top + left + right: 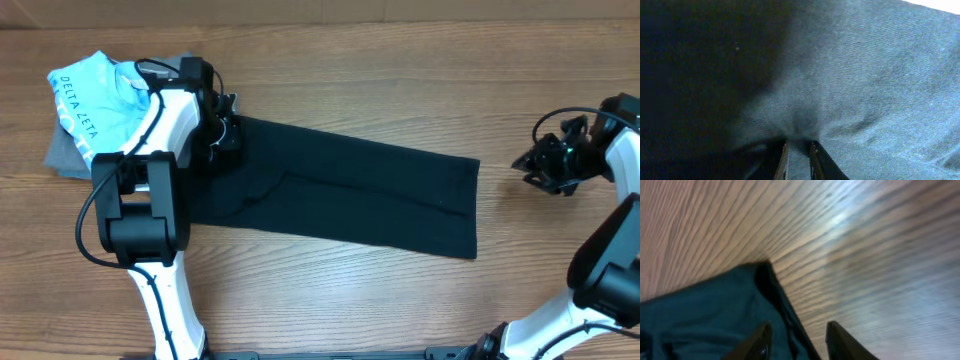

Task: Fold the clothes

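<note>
The clothes (360,190) are a black garment folded into a long strip that lies slantwise across the middle of the table. My left gripper (222,132) is at the strip's upper left end. In the left wrist view the black cloth (865,75) fills the picture. There the left gripper (799,145) has its fingers close together with a fold of cloth pinched between them. My right gripper (530,165) hovers over bare wood just right of the strip's right end. In the right wrist view the right gripper (800,325) is open, above the garment's corner (700,310).
A light blue shirt with dark lettering (95,95) lies on grey folded garments (62,155) at the far left, just behind the left arm. The wooden table (400,80) runs bare behind and in front of the strip.
</note>
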